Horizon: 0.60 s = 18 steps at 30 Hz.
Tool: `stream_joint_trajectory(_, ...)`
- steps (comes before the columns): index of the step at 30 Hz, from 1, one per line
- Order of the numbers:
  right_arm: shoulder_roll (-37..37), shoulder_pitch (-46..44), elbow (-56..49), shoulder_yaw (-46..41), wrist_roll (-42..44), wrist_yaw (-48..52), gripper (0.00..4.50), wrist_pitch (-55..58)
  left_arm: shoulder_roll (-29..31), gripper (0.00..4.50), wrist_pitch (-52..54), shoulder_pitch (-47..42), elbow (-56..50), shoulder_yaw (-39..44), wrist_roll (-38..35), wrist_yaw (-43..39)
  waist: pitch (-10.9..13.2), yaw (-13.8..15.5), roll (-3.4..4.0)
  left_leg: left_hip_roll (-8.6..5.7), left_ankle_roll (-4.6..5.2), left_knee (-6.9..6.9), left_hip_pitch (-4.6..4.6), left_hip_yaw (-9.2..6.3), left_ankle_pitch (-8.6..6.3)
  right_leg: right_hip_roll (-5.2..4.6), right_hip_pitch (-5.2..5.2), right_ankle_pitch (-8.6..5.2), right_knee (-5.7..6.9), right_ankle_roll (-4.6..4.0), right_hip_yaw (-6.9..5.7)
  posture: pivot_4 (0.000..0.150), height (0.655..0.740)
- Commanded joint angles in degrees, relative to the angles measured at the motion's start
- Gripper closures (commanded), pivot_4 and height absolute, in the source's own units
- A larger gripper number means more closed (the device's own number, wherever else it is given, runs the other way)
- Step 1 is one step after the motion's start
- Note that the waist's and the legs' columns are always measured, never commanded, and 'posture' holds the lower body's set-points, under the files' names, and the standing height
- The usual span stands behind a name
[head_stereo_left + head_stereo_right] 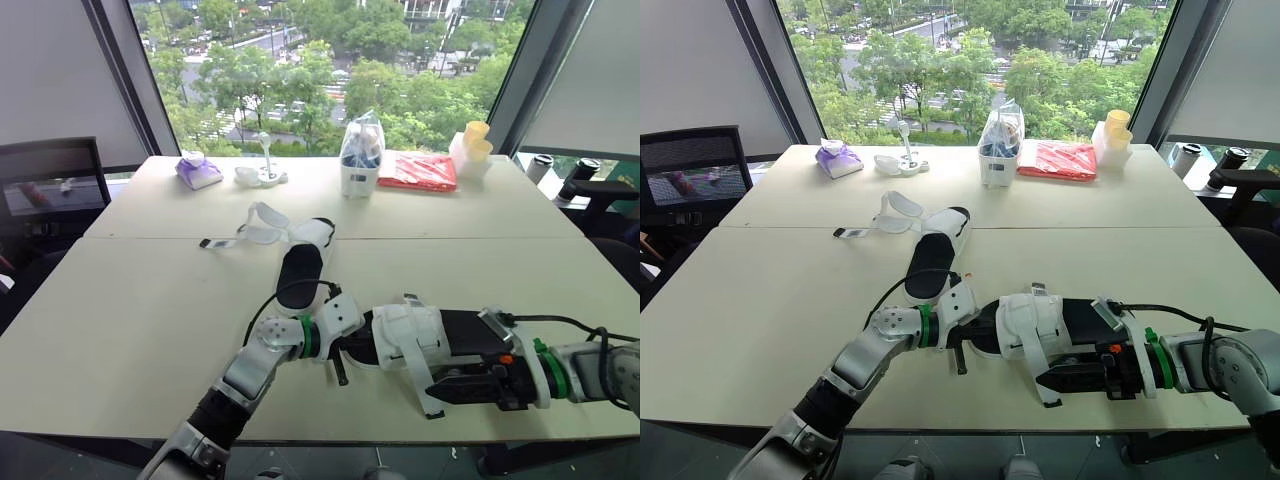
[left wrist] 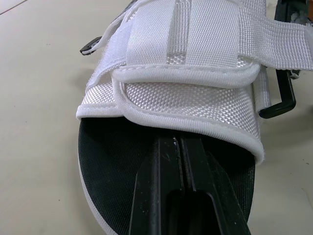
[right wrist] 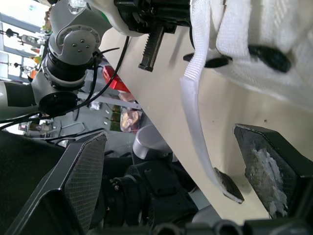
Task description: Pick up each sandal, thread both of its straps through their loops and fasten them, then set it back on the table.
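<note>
Two black-soled sandals with white straps lie on the table (image 1: pixel 120 330). The near sandal (image 1: pixel 410 335) rests between my grippers, close to the front edge. My left gripper (image 1: pixel 362 340) is shut, and its fingers (image 2: pixel 178 161) lie on the footbed, tips tucked under the broad white strap (image 2: pixel 190 93). My right gripper (image 1: pixel 455 385) stands open at the sandal's front side. A loose white strap end (image 3: pixel 198 127) hangs between its fingers without being held. The far sandal (image 1: pixel 300 265) lies mid-table with its straps (image 1: pixel 262 225) spread open.
Along the far edge stand a purple pack (image 1: pixel 198 172), a small white item (image 1: pixel 262 175), a clear bag of bottles (image 1: pixel 360 155), a red packet (image 1: pixel 418 170) and yellow cups (image 1: pixel 475 145). A black chair (image 1: pixel 50 185) is at the left.
</note>
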Motion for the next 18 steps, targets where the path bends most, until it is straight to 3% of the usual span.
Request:
stream_joint_trajectory(1,1.88,-1.47,-1.38,0.08,1.37,-0.37,0.28,2.11,-0.19,4.5,2.03,1.97,1.21,-3.45,1.24,-0.22,-0.01,-0.01,0.02,0.0,0.0,0.0,0.0,0.0,0.0,0.0,0.0,0.0,0.0,0.0,0.0,0.15,0.74)
stream_joint_trajectory(4,1.73,-1.92,-1.67,-0.46,1.71,0.23,1.23,3.22,-0.11,4.5,2.27,2.15,1.07,-3.28,1.18,-0.05,-0.01,-0.01,0.02,0.0,0.0,0.0,-0.01,0.0,0.0,-0.01,0.0,0.0,0.0,0.0,0.0,0.15,0.74)
stream_joint_trajectory(10,2.21,-2.17,-1.19,-0.6,-0.11,-0.22,4.25,2.47,-0.27,4.5,2.02,2.0,1.68,-3.11,1.25,0.25,-0.01,0.0,0.02,-0.01,0.0,-0.01,-0.01,-0.01,0.0,0.0,0.0,-0.01,0.0,0.01,0.0,0.15,0.74)
stream_joint_trajectory(15,2.95,-2.7,-2.79,1.03,-0.56,-0.33,4.39,2.51,-0.72,4.5,1.9,1.79,2.08,-3.07,1.27,0.48,-0.01,0.0,0.02,-0.01,0.0,0.0,-0.01,0.0,0.0,-0.01,0.01,-0.01,0.0,0.01,0.0,0.15,0.74)
stream_joint_trajectory(18,5.59,-7.01,-0.96,-1.88,4.08,-1.5,4.39,6.11,-0.67,4.5,1.97,1.79,2.03,-2.98,1.29,0.43,-0.01,-0.06,0.03,-0.01,0.0,0.01,0.0,0.0,0.0,0.0,0.01,-0.01,0.0,0.01,0.0,0.15,0.74)
